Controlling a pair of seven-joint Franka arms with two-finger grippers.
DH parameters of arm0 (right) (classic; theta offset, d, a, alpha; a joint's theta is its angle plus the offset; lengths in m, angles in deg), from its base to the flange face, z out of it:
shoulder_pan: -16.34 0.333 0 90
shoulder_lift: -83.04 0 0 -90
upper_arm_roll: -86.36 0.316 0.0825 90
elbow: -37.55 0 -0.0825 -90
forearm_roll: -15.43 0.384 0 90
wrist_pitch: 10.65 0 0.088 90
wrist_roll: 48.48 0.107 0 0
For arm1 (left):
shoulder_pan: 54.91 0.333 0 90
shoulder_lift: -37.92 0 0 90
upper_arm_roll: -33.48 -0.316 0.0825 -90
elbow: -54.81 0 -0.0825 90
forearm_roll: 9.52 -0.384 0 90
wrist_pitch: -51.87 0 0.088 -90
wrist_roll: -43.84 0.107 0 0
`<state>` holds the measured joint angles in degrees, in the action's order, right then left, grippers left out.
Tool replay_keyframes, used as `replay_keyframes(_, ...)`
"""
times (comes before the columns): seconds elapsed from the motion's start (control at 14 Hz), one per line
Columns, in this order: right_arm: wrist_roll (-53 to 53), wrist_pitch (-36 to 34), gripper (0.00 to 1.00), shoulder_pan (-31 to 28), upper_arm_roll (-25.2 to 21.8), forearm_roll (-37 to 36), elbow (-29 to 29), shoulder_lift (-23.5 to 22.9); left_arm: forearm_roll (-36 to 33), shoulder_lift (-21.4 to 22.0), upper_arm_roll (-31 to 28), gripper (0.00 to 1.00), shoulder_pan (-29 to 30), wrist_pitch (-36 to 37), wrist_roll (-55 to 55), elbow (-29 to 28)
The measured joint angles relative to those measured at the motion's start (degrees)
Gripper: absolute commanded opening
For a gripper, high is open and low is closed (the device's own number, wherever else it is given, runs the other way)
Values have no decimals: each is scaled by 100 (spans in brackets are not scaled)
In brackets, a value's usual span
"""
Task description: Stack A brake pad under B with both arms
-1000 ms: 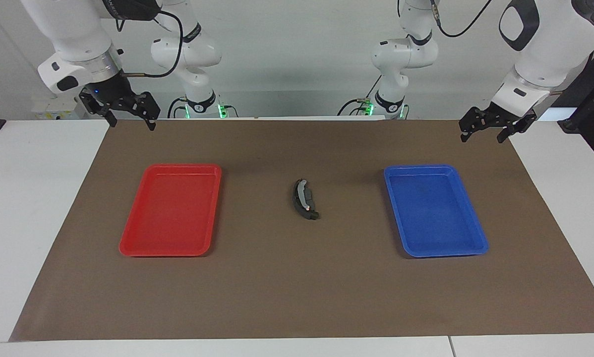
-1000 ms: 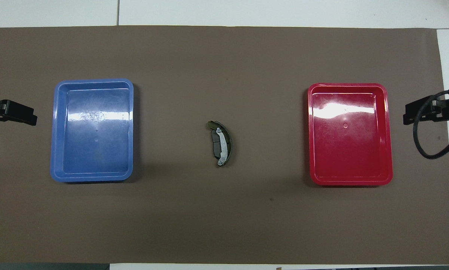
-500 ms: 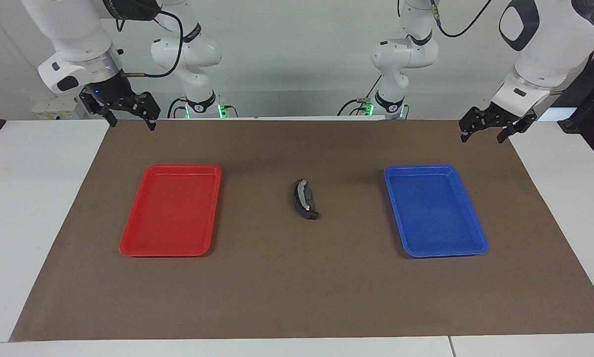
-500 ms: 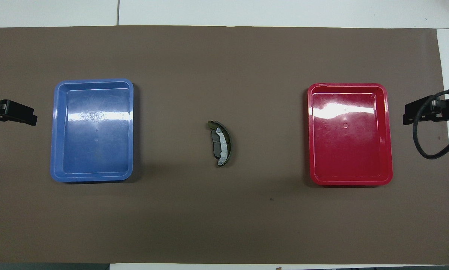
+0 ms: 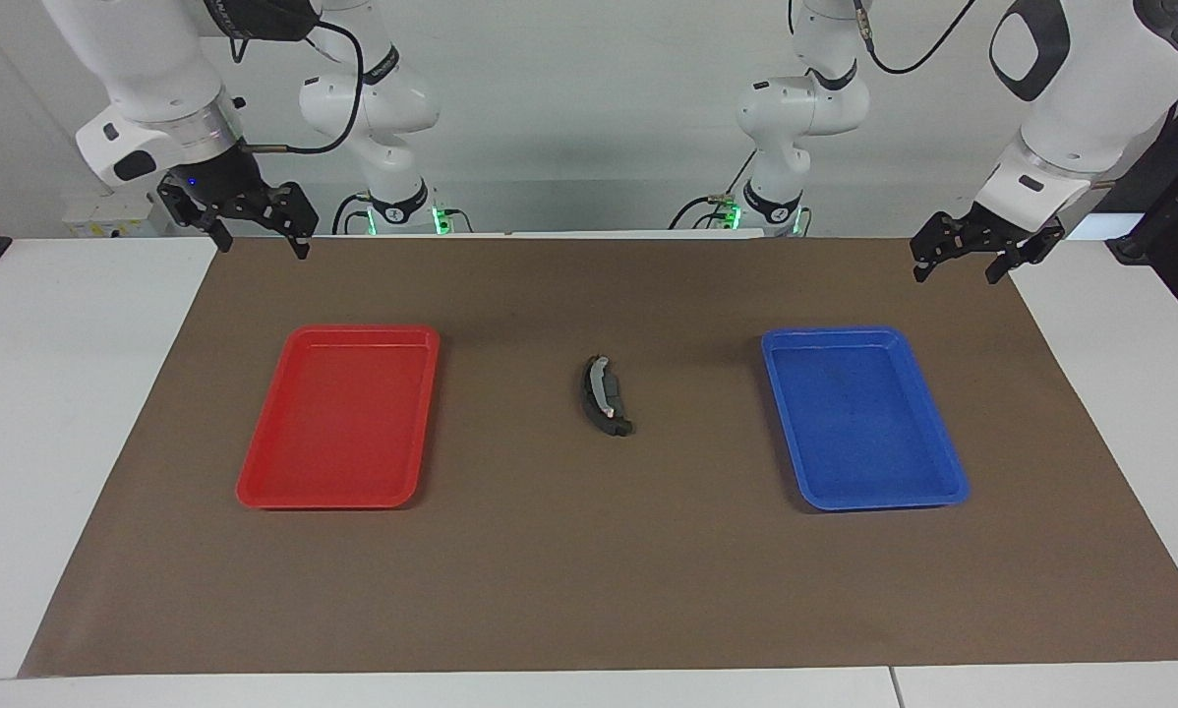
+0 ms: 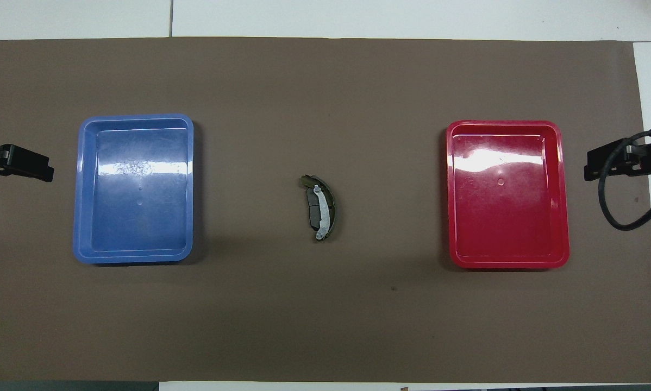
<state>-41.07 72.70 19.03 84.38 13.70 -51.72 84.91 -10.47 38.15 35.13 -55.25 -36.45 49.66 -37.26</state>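
Left claw (image 5: 961, 259) open, right claw (image 5: 251, 228) open, B (image 5: 594, 391) atop A brake pad (image 6: 311, 209)

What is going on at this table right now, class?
Nothing is being handled. Both arms wait, raised at the mat's left and right edges: left gripper and right gripper, both open and empty. The long crescent B lies stacked with the short grey pad A at the mat's middle, between the empty blue tray and red tray.
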Motion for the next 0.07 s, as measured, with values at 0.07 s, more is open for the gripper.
replay_keyframes(0.07,0,0,99,0,0,0,0,0,0,0,0,100,0,0,0,0)
